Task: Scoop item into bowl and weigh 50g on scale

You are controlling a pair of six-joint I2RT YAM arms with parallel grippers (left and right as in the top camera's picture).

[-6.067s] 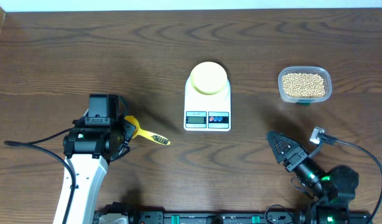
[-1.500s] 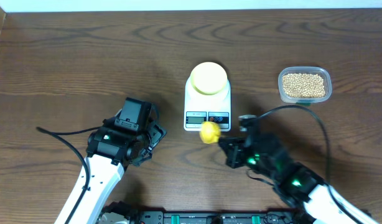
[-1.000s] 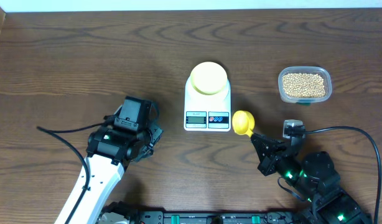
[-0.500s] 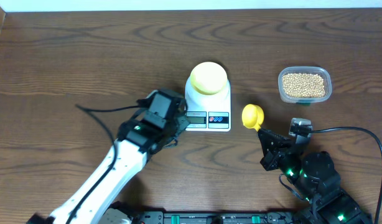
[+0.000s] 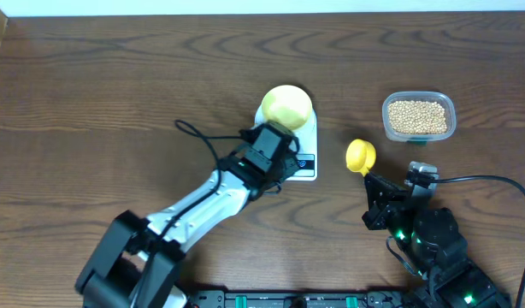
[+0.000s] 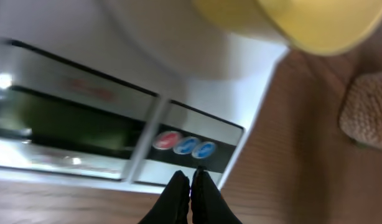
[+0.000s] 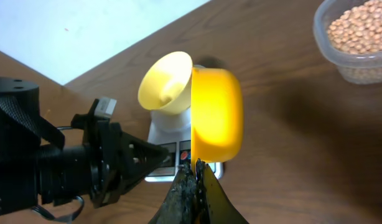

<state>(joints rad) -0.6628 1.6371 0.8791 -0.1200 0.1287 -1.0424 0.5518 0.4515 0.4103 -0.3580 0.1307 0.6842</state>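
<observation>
Jaws first: your left jaws are pressed together and hold nothing. Their fingertips [image 6: 180, 186] sit at the lower middle of the left wrist view, right at the coloured buttons [image 6: 186, 145] on the scale [image 5: 307, 130], and you cannot tell whether they touch. Your right jaws are clamped on the handle of the scoop [image 5: 359, 155], whose yellow cup stands on edge right of centre overhead. The bowl [image 5: 286, 106] sits on the scale's platform at upper centre. The beans [image 5: 418, 115] lie in the tub [image 5: 451, 106] at upper right, near the scoop but apart from it.
</observation>
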